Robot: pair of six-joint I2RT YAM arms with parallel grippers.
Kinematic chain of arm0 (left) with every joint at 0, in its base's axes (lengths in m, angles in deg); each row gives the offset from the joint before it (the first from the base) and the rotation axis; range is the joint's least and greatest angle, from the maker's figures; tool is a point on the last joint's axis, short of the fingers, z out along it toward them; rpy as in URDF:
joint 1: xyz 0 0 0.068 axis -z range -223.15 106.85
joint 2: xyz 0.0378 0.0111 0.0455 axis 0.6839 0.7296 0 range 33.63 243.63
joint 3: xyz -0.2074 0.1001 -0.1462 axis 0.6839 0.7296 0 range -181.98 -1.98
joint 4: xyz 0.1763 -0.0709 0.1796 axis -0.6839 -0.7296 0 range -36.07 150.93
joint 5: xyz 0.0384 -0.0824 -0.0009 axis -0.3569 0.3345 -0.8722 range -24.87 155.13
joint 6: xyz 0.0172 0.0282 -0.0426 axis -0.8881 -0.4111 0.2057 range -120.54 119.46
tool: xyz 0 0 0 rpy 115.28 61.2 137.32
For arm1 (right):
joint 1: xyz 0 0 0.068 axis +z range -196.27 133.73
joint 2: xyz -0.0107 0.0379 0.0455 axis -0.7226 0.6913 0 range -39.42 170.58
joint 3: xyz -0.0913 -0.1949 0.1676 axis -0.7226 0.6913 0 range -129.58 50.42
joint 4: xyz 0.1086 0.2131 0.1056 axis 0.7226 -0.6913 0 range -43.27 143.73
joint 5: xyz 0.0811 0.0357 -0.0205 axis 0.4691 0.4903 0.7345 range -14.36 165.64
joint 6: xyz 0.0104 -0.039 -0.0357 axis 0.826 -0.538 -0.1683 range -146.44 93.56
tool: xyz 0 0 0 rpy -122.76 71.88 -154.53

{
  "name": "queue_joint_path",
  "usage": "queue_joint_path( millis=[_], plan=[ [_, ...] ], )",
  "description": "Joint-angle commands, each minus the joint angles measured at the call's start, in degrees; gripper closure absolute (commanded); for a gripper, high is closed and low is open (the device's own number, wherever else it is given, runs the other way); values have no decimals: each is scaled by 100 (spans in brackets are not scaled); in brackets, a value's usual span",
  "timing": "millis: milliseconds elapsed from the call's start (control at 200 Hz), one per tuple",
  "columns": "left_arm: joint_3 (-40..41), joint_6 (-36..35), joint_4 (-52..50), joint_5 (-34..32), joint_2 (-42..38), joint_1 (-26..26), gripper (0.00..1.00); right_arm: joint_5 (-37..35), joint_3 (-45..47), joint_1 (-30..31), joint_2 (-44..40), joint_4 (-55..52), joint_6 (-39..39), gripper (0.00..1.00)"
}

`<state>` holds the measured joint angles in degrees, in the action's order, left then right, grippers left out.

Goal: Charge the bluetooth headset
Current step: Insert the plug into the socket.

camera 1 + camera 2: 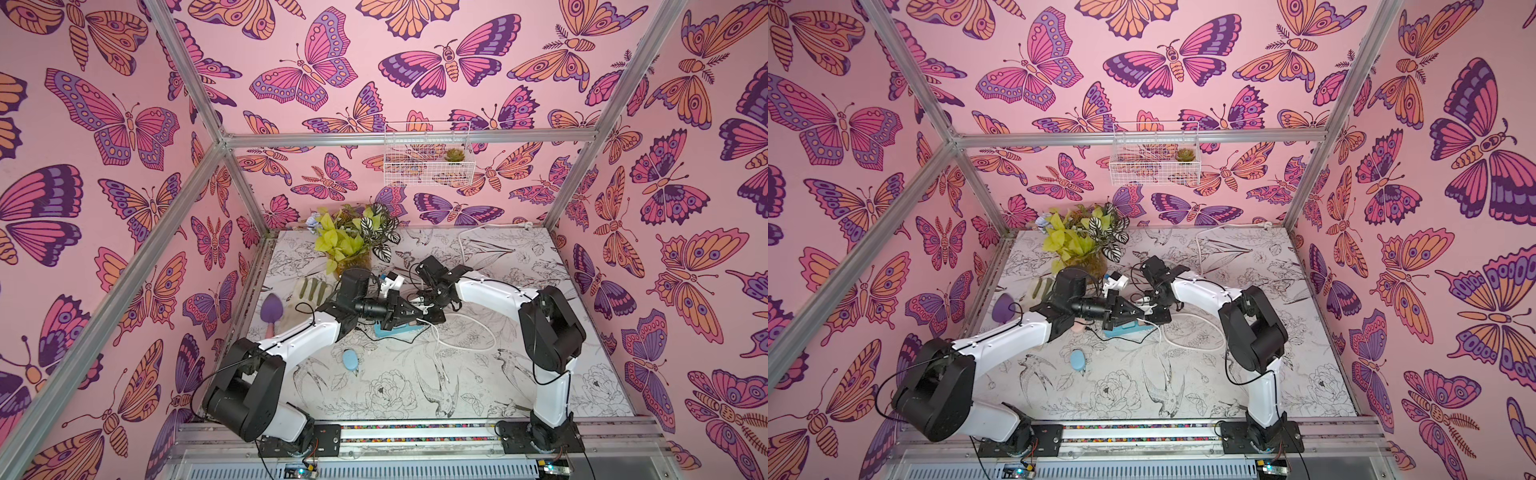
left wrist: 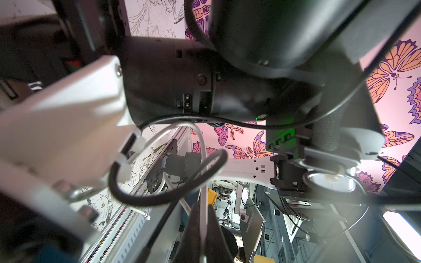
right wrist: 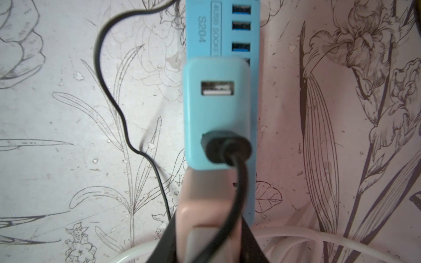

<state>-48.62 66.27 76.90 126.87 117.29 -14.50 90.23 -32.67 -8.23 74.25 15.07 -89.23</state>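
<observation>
I'm pinching a white cable [image 2: 203,218] in the fully closed left gripper [image 1: 417,312]. The right gripper [image 3: 209,241] is gripping a pink block [image 3: 200,200] on the blue strip [image 3: 198,27], jaws narrow. The blue oval headset [image 1: 351,359] is lying on the tabletop [image 1: 415,374], apart from both.

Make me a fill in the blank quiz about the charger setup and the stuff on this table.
The cable plugged into the light blue adapter is ____.
The adapter's second USB port is ____.
The blue power strip is marked ____.
The trowel beside the glove is ____.
Missing words: black; empty; S204; purple.
</observation>
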Motion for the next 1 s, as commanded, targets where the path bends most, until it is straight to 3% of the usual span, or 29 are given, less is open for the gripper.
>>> queue_joint_path(
  millis=[0, 371, 541, 747, 887, 997],
  plan=[
    [147, -3, 125, 75, -161, -60, 99, -899, 156, 186, 789, -390, 197, 100],
    [224, 17, 152, 146, -212, -140, 99, -1381, -115, 281, 1007, -581, 519, 100],
    [207, -10, 170, 113, -140, -149, 99, -1730, -434, -59, 987, -776, 711, 100],
    [202, -10, 244, 76, -19, -149, 99, -1544, -500, -101, 777, -639, 886, 100],
    [179, -17, 249, 67, -1, -157, 99, -1434, -393, -106, 502, -386, 1188, 79],
    [137, -23, 257, 49, 27, -174, 99, -1282, -288, -182, 226, -217, 1313, 70]
  ],
)
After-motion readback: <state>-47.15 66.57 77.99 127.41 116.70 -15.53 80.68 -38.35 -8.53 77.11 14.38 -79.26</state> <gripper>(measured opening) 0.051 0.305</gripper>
